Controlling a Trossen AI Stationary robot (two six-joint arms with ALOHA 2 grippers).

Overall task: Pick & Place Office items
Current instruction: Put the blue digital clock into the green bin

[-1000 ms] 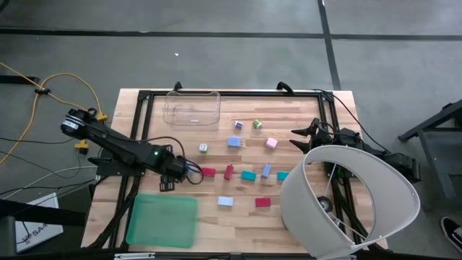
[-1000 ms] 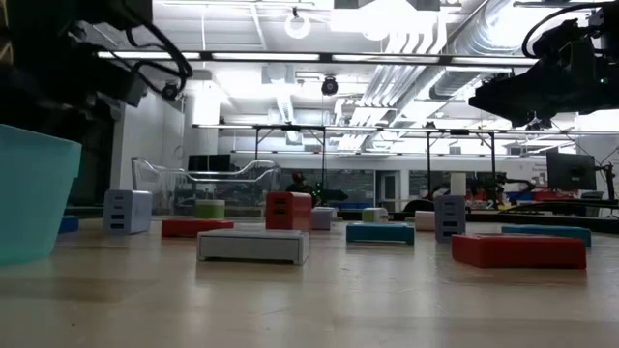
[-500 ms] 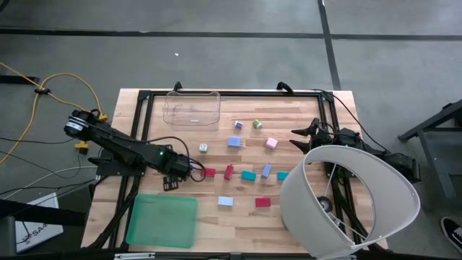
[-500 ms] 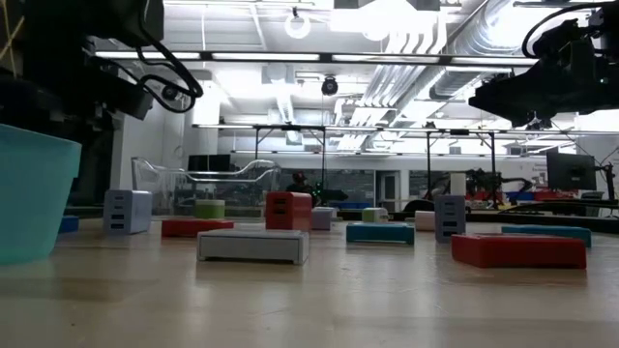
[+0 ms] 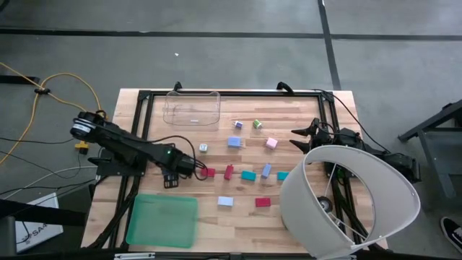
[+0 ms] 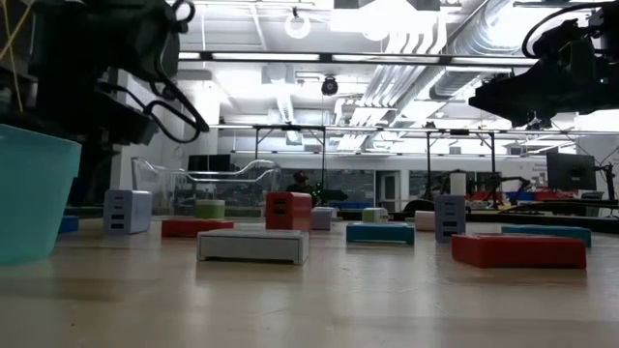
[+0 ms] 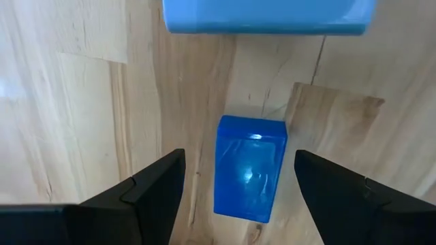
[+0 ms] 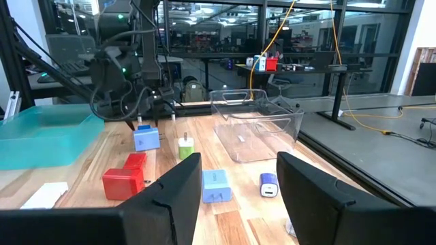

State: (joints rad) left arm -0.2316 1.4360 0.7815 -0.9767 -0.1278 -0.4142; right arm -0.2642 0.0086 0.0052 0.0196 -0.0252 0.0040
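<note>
The left gripper (image 7: pixel 235 194) hangs low over the wooden table (image 5: pixel 303 217), near its left-middle part. Its fingers (image 7: pixel 153 187) are wide open and hold nothing. Between them lies a small blue block (image 7: pixel 249 168), flat on the wood; its long axis runs along the fingers, pointing away from the wrist. The right gripper (image 5: pixel 297 136) waits over the right side, partly open and empty.

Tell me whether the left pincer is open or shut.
Open. In the left wrist view the left pincer has its two dark fingers spread wide on either side of a blue block, touching neither side.
</note>
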